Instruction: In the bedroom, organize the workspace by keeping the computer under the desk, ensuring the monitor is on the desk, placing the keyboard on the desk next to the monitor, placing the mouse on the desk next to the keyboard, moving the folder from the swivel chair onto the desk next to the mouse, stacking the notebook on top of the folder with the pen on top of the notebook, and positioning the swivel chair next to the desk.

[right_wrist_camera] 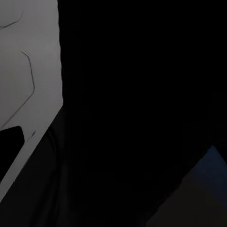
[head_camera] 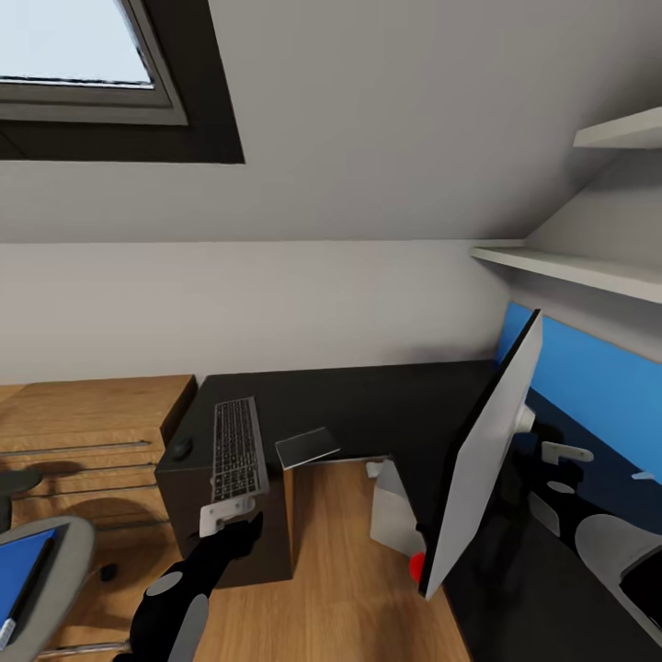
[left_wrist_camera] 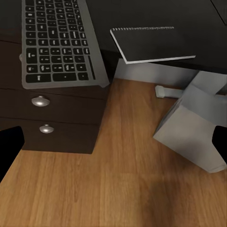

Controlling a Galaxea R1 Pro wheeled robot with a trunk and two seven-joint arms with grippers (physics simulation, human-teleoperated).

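**Keyboard on the drawer end, monitor leaning at the far side**

Taking the keyboard [head_camera: 239, 449] as landmark and going left to right: the swivel chair [head_camera: 55, 588] sits well to its left and nearer the robot, with the blue folder [head_camera: 23, 565] lying on the seat and the pen [head_camera: 7, 633] at the folder's edge. The mouse [head_camera: 181, 448] lies just left of the keyboard on the black counter [head_camera: 386, 405]. The left gripper [head_camera: 230, 519] hangs at the keyboard's near end; whether its fingers are apart or closed, I cannot tell. The notebook [head_camera: 308, 446] lies just right of the keyboard, overhanging the counter's edge. Further right the computer [head_camera: 397, 510] stands under the counter, then the monitor [head_camera: 483, 469], tilted.

Risk, as I judge it: a nudge could tip the overhanging notebook onto the floor.

The left wrist view adds the drawer knobs [left_wrist_camera: 40, 100] below the keyboard. The right wrist view is too dark to read the right fingers.
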